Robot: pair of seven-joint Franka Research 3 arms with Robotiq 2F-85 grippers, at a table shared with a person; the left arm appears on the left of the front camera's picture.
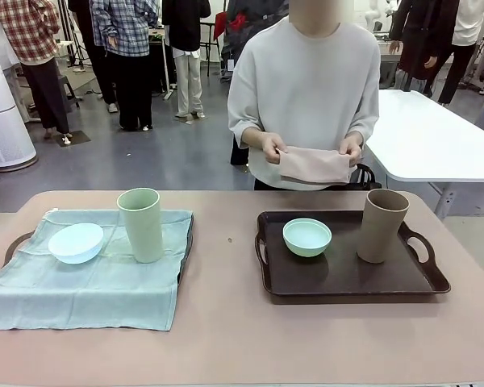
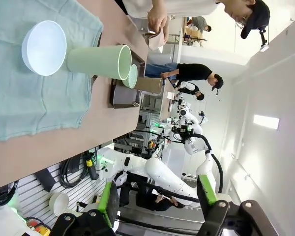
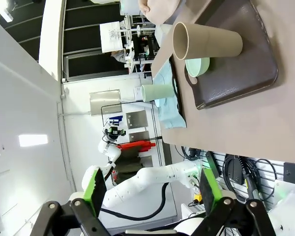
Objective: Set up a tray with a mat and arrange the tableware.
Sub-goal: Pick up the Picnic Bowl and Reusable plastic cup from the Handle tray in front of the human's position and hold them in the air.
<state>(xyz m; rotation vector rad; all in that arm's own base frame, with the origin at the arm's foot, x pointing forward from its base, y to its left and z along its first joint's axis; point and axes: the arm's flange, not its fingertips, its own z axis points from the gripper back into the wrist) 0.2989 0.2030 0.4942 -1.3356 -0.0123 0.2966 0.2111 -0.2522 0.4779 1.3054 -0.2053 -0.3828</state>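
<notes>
On the left, a pale teal mat (image 1: 89, 286) is draped over a dark tray (image 1: 14, 243). A pale blue bowl (image 1: 76, 242) and a pale green tumbler (image 1: 141, 224) stand on it. The right dark brown tray (image 1: 347, 278) is bare and holds a mint green bowl (image 1: 307, 237) and a tan-brown tumbler (image 1: 381, 226). Across the table, a person's hands hold a folded pinkish mat (image 1: 315, 164). My left gripper (image 2: 157, 196) is open and off the table's left edge, looking at the blue bowl (image 2: 44, 47). My right gripper (image 3: 152, 187) is open, off the right edge, facing the tan tumbler (image 3: 206, 42).
A strip of bare tabletop (image 1: 226, 266) runs between the two trays, and more lies in front of them. A white table (image 1: 436, 137) stands behind at the right. A white appliance (image 1: 4, 113) and standing people are farther back on the left.
</notes>
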